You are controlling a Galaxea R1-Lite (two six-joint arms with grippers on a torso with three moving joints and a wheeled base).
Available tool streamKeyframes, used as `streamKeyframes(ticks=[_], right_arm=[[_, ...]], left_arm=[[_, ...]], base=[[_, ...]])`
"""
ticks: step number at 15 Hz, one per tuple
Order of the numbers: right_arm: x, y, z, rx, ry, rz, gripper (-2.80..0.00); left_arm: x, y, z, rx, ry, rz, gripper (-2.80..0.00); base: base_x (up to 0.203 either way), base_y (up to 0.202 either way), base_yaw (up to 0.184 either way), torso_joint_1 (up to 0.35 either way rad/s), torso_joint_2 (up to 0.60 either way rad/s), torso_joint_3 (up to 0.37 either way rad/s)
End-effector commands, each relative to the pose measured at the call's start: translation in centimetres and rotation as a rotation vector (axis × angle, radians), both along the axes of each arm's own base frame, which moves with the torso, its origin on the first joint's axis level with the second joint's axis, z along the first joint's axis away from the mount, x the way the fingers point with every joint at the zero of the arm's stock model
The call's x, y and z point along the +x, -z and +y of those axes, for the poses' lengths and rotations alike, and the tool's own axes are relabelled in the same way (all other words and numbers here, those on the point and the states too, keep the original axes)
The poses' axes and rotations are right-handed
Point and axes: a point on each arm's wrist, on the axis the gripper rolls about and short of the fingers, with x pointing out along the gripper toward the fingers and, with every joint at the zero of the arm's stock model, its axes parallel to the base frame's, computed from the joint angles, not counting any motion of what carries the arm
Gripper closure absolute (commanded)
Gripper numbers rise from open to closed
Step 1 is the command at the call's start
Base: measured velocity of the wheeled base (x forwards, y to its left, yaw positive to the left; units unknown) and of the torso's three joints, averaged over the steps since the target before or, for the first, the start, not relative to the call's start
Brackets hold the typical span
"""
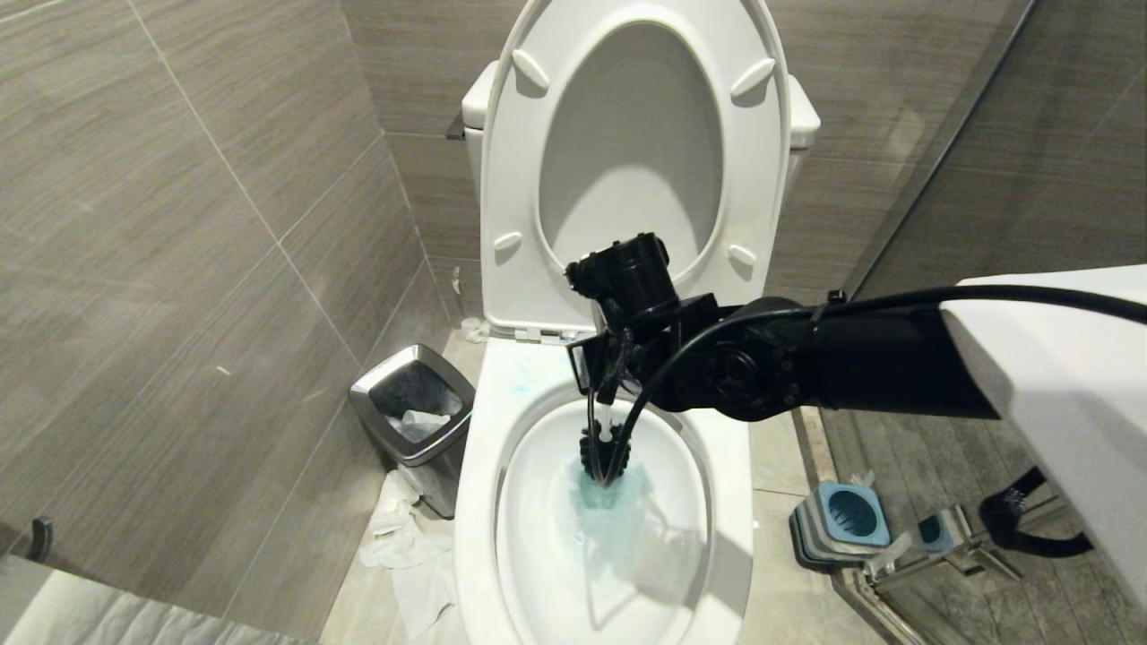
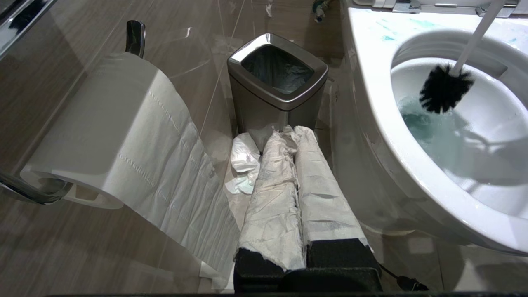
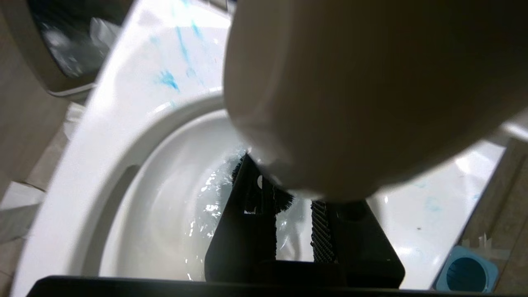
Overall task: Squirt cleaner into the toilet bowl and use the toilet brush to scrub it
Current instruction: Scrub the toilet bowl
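The toilet bowl (image 1: 488, 502) stands with seat and lid raised. My right gripper (image 1: 611, 381) hangs over the basin, pointing down, shut on the toilet brush. Its pale handle (image 2: 474, 39) slants down to the dark bristle head (image 2: 444, 88), which sits at the blue-tinted water (image 1: 614, 511). In the right wrist view the handle's rounded white tip (image 3: 350, 90) fills the upper right of the frame and hides one fingertip of the right gripper (image 3: 288, 185); bristles (image 3: 284, 200) show beyond. Cleaner shows as turquoise smears (image 3: 169, 80) on the rim. My left gripper (image 2: 293, 134) is parked low beside the bowl, shut, its fingers wrapped in white paper.
A steel-rimmed bin (image 1: 412, 403) stands left of the toilet, with crumpled paper (image 1: 403, 546) on the floor by it. A toilet paper roll (image 2: 103, 123) hangs on the left wall. The blue-and-grey brush holder (image 1: 851, 518) sits on the floor to the right, by a glass partition.
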Motion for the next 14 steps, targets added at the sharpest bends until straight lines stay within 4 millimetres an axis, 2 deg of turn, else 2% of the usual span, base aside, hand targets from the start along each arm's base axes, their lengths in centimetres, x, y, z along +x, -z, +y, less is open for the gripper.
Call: streamKeyframes(ticks=[1,4,6,7,9,10,14], right_arm=[[1.6,4.2,1.0,-0.054,0.012,0.054,0.00],[2.9,7.2,1.8,-0.084,0.019,0.082,0.00],[2.8,6.5,1.8,-0.072,0.020,0.070,0.00],[2.6,5.5,1.7,-0.060,0.019,0.056,0.00],[1.7,2.5,1.3,-0.020,0.011,0.014,0.00],[0.9,0.2,0.9,0.010,0.004,-0.019,0.00],[-4.4,-9.2,-1.9,0.123,-0.026,-0.109,0.00]], left_arm=[[0.1,0.2,0.0,0.000,-0.001,0.008,0.00],[0.1,0.2,0.0,0.000,-0.001,0.007,0.00],[0.1,0.2,0.0,0.000,-0.001,0.008,0.00],[0.1,0.2,0.0,0.001,-0.001,0.007,0.00],[0.1,0.2,0.0,0.001,-0.001,0.007,0.00],[0.1,0.2,0.0,0.001,-0.001,0.007,0.00],[0.1,0.2,0.0,0.000,-0.001,0.007,0.00]], base=[[0.000,0.000,0.000,0.000,0.00,0.000],[0.000,0.000,0.000,0.000,0.00,0.000],[0.000,0.000,0.000,0.000,0.00,0.000],[0.000,0.000,0.000,0.000,0.00,0.000],[0.000,0.000,0.000,0.000,0.00,0.000],[0.000,0.000,0.000,0.000,0.00,0.000],[0.000,0.000,0.000,0.000,0.00,0.000]])
